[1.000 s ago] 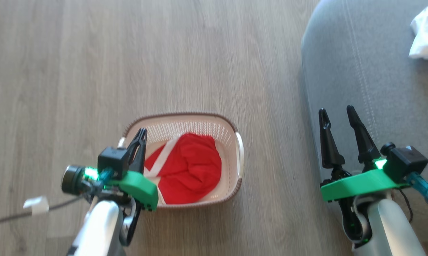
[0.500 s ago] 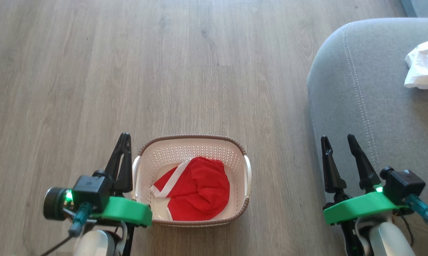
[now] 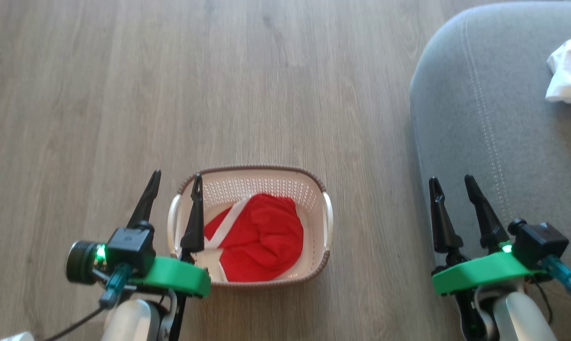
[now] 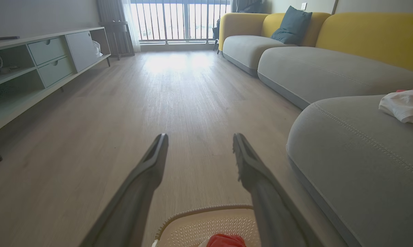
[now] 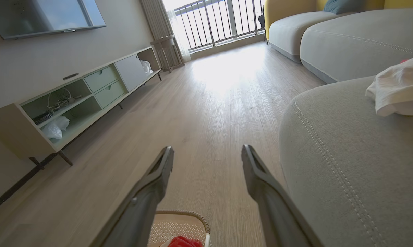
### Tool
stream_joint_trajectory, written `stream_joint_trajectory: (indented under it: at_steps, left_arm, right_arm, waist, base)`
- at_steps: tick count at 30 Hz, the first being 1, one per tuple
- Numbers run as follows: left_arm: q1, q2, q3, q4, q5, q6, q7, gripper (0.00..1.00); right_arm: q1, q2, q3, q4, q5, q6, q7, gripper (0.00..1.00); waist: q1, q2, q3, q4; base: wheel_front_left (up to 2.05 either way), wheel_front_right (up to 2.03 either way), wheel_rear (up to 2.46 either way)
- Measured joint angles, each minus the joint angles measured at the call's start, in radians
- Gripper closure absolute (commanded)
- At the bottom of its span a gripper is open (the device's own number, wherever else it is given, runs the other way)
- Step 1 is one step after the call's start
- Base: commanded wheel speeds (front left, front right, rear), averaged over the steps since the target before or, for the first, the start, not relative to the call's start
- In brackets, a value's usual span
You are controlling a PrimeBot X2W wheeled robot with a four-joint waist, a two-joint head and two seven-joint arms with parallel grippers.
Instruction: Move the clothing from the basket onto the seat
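My L gripper hung open above the left edge of the basket, red garment bunched inside, R gripper open beside the seat, white garment on it.

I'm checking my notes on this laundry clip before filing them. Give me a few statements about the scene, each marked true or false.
The red garment lies inside the basket. True.
The left gripper is shut on the red garment. False: its fingers are spread and hold nothing.
A white garment lies on the grey seat. True.
The right gripper is shut. False: it is open and empty.
The basket stands on the seat. False: it stands on the wooden floor.
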Motion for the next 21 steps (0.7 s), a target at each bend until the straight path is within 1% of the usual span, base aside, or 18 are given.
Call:
stream_joint_trajectory:
  at_steps: [6,9,13,14,18,19,20,21]
  left_arm:
    - [-0.080,-0.001,-0.018,0.037,0.028,-0.041,0.000,0.00]
    - [-0.129,-0.003,-0.029,0.092,0.041,-0.065,-0.004,0.00]
    - [-0.210,0.002,-0.043,0.227,0.085,-0.105,-0.004,0.00]
    - [-0.235,0.005,-0.051,0.270,0.095,-0.106,-0.004,0.00]
    - [-0.346,0.028,-0.087,0.453,0.128,-0.139,-0.004,0.00]
    - [-0.375,0.034,-0.092,0.494,0.132,-0.141,-0.004,0.00]
    - [-0.375,0.034,-0.092,0.494,0.132,-0.141,-0.004,0.00]
    - [-0.407,0.036,-0.089,0.539,0.130,-0.144,-0.004,0.00]
  right_arm:
    - [-0.043,0.000,-0.015,-0.008,-0.026,0.000,0.000,0.00]
    - [-0.060,0.000,-0.021,-0.011,-0.059,0.000,0.000,0.00]
    - [-0.083,0.000,-0.031,-0.017,-0.070,0.000,0.000,0.00]
    - [-0.090,0.000,-0.032,-0.021,-0.070,0.000,0.000,0.00]
    - [-0.116,0.000,-0.034,-0.035,-0.060,0.000,0.000,0.00]
    - [-0.120,0.000,-0.033,-0.038,-0.058,0.000,0.000,0.00]
    - [-0.120,0.000,-0.033,-0.038,-0.058,0.000,0.000,0.00]
    - [-0.122,0.000,-0.031,-0.042,-0.057,0.000,0.000,0.00]
  waist:
    - [0.0000,0.0000,0.087,-0.016]
    - [0.0001,0.0000,0.149,-0.026]
    - [0.0002,0.0000,0.242,-0.043]
    - [0.0003,0.0000,0.266,-0.049]
    - [0.0004,-0.0001,0.365,-0.075]
    - [0.0004,-0.0001,0.390,-0.082]
    - [0.0004,-0.0001,0.390,-0.082]
    - [0.0004,-0.0001,0.415,-0.090]
  base:
    - [0.00,0.00,0.00]
    - [0.00,0.00,0.00]
    - [0.00,0.00,0.00]
    - [0.00,0.00,0.00]
    - [0.00,0.00,0.00]
    - [0.00,0.00,0.00]
    - [0.00,0.00,0.00]
    - [0.00,0.00,0.00]
